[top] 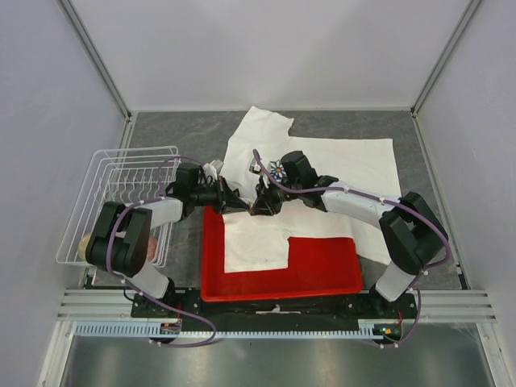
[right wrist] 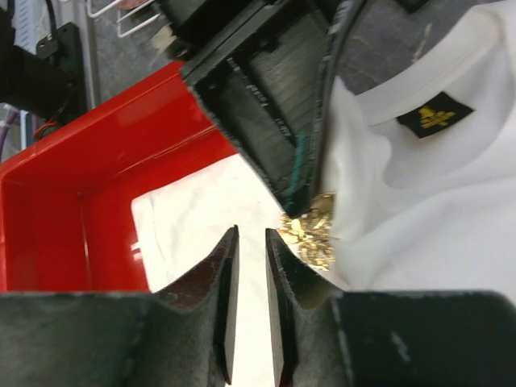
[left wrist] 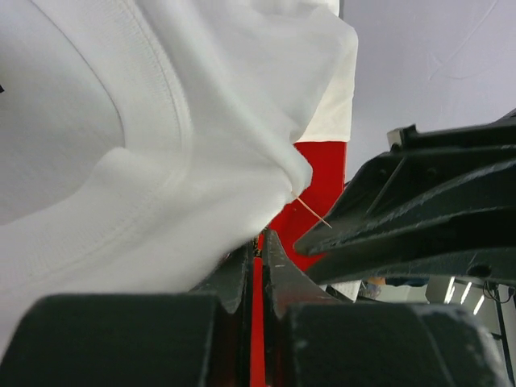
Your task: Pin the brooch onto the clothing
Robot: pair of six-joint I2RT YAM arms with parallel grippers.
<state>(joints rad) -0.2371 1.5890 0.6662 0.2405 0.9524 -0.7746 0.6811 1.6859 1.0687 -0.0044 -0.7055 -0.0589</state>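
Clamping the brooch (right wrist: pixel 310 230) against the clothing (right wrist: pixel 419 218), the left gripper (left wrist: pixel 256 240) is exposing its pin (left wrist: pixel 314 214). The right gripper (right wrist: pixel 251 238) is hovering ajar, empty; fastening likely follows.

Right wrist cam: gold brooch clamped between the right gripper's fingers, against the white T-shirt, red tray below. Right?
No. The right wrist view shows the right gripper empty, jaws slightly apart; the gold brooch sits just beside them, against the white T-shirt, red tray below.
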